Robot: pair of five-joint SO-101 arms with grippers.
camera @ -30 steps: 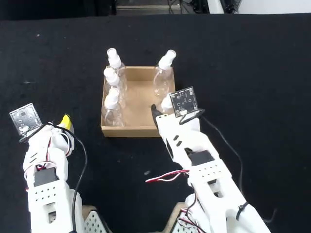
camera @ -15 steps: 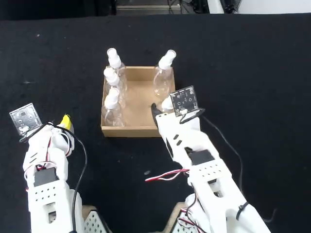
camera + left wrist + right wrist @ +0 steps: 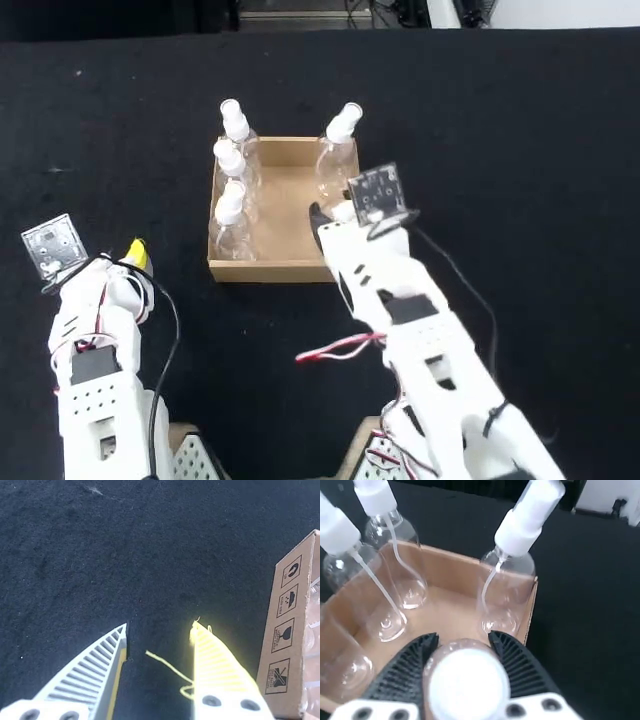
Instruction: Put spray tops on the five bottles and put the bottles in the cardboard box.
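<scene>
The cardboard box (image 3: 262,268) stands mid-table with three capped clear bottles (image 3: 231,162) along one side and one bottle (image 3: 338,140) in its far corner. My right gripper (image 3: 330,222) is at the box's near corner, shut on the fifth bottle (image 3: 343,211). In the right wrist view its black fingers (image 3: 405,665) flank that bottle's white spray top (image 3: 466,685), above the box floor (image 3: 442,611) and beside the far-corner bottle (image 3: 512,580). My left gripper (image 3: 135,255) hangs open over bare black cloth; its wrist view shows the gripper (image 3: 160,626) empty, with the box wall (image 3: 290,630) beside it.
Black cloth covers the whole table. There is free room around the box on all sides. A red and white cable (image 3: 330,350) loops off the arm that holds the bottle.
My right arm has pushed a little farther over the box with the bottle in its gripper. The left arm has stayed put.
</scene>
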